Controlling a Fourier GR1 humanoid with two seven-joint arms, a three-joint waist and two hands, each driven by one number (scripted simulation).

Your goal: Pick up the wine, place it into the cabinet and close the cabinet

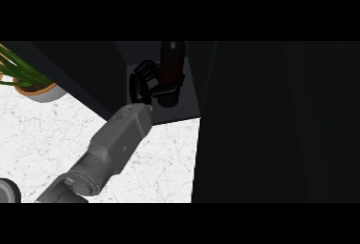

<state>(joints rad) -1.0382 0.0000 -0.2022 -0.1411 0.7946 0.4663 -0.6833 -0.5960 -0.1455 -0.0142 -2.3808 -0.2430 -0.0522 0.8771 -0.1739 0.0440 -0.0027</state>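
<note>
Black left robot hand [143, 86] at upper middle, fingers curled round tall dark brown wine bottle [171, 62], inside dark cabinet [177, 113], white marble desk [42, 138] below.

1. The dark brown glass wine bottle [172, 59] is crossed near its lower end by the curled fingers and thumb of the black left hand [141, 86]. Its upper end is cut off at the view's top.
2. The grey left forearm [112, 143] is cut off at the lower edge.
3. The green-leaved plant in a pale round pot [42, 91] is cut off at the left edge.
4. Only a sliver of a grey round object [5, 190] is shown at the lower left corner, and it cannot be identified.
5. The white marbled counter [56, 133] is hidden at the right by a large black panel [274, 124], whose surface detail is lost in darkness.
</note>
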